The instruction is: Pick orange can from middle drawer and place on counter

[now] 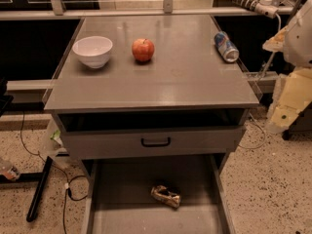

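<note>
1. My claw (pixel 285 108) is out at the right edge of the view, a pale cream shape hanging beside the right side of the counter (pixel 185 82) and higher than its top. Whether it is apart or together I cannot tell, and I see nothing in it.
2. The orange can (pixel 165 196) lies on its side on the floor of the middle drawer (pixel 122 218). It is crumpled and shiny, right of centre, touching neither side wall.
3. That drawer is pulled out towards the bottom of the view, so its grey floor is open from above.
4. Just above it sits a drawer front (pixel 97 143) with a black handle (pixel 156 142) and a dark gap between this front and the counter.
5. On the counter, a white bowl (pixel 92 50) stands upright at the back left and a red apple (pixel 143 49) sits just to its right, the two apart.
6. A blue-and-silver can (pixel 226 47) lies on its side near the counter's right edge, well apart from the apple.
7. My claw is well apart from the orange can, higher and far to the right.
8. Black cables (pixel 68 189) trail over the speckled floor (pixel 273 189) left of the drawers.
</note>
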Tool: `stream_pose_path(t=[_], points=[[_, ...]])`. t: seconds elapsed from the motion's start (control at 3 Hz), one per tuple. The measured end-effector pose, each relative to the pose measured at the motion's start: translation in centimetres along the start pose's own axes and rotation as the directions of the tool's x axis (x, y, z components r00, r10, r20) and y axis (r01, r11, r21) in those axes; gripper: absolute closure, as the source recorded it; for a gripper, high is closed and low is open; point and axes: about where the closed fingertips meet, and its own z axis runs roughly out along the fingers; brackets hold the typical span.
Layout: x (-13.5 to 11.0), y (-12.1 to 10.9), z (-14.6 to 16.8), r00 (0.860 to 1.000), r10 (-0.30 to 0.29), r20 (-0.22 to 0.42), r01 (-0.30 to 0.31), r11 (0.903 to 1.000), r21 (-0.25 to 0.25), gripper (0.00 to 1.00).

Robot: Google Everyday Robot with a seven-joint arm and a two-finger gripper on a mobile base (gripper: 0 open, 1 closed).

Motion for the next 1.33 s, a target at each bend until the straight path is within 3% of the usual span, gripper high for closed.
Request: stream_pose_path(t=[0.67,1.33], points=[[-0.6,0.2,1.6,1.000,-0.017,0.023,0.017,0.9996,-0.021,0.00],[1.0,3.4,10.2,0.987,-0.088,0.135,0.098,0.9927,-0.070,0.00]])
